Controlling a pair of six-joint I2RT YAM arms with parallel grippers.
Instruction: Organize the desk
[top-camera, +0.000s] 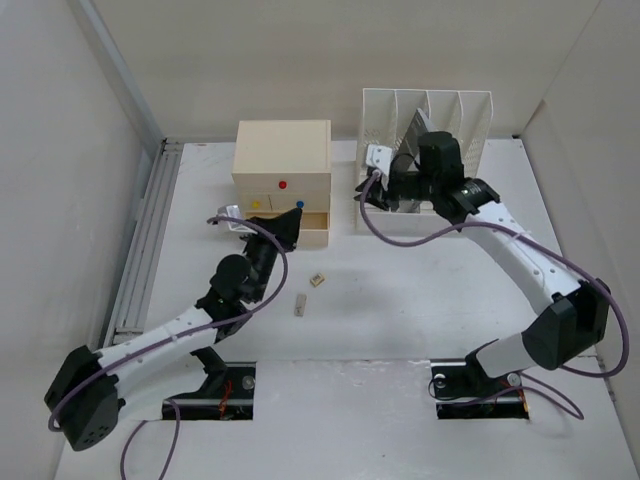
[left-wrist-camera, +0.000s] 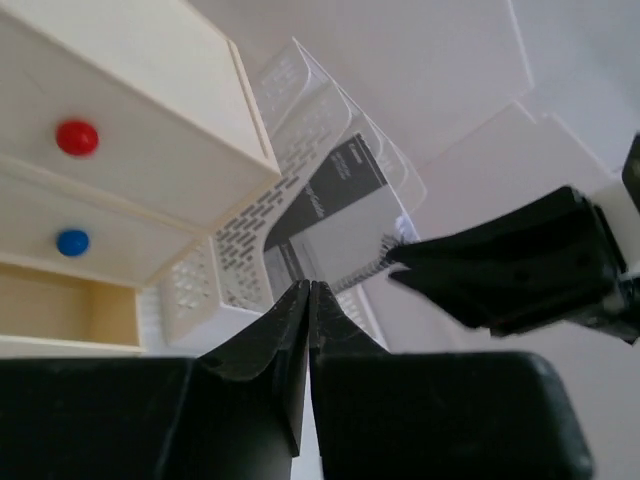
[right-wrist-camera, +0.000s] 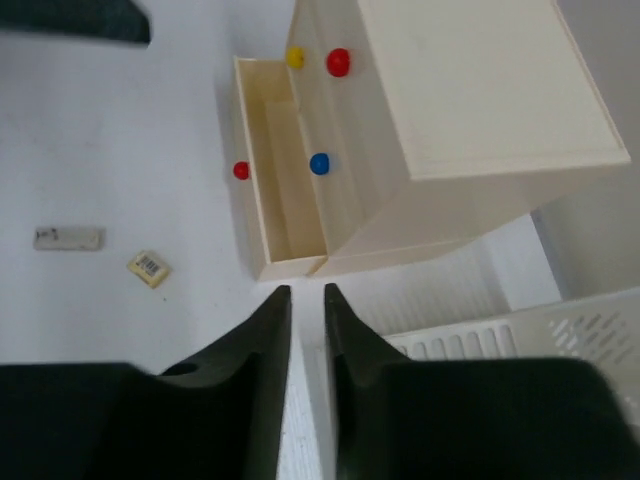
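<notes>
Two loose pieces noted on the broad, flat, matte white desk (top-camera: 420, 290), both on its open middle ground: a small cream block with a barcode label (top-camera: 317, 280) and, just nearer the arm bases, a short pale grey stick (top-camera: 300, 304). Saw them near each other but not touching, the stick's long axis running roughly from near edge to far edge, only slightly tilted. Found, just beyond them, the cream box of drawers with red, yellow and blue knobs (top-camera: 283, 160), its lowest drawer (top-camera: 312, 222) pulled out and showing nothing inside in the right wrist view. Found to its right, standing on the same surface, the white slotted file rack (top-camera: 470, 100) with a spiral-bound notebook (left-wrist-camera: 330, 215) leaning in it. Read the left gripper (left-wrist-camera: 308, 290) as clenched, finger against finger with nothing between, hovering at the front of the open drawer; placed the two pieces back toward the bases from it and a little to the right, near. Read the right gripper (right-wrist-camera: 303, 292) as barely parted, a thin slit between the fingers and nothing gripped, up over the left end of the rack, well apart from both pieces. Judged the left arm the nearer one, so likely to take the block or stick next, needing to open and to turn across the stick's length for a hold.
</notes>
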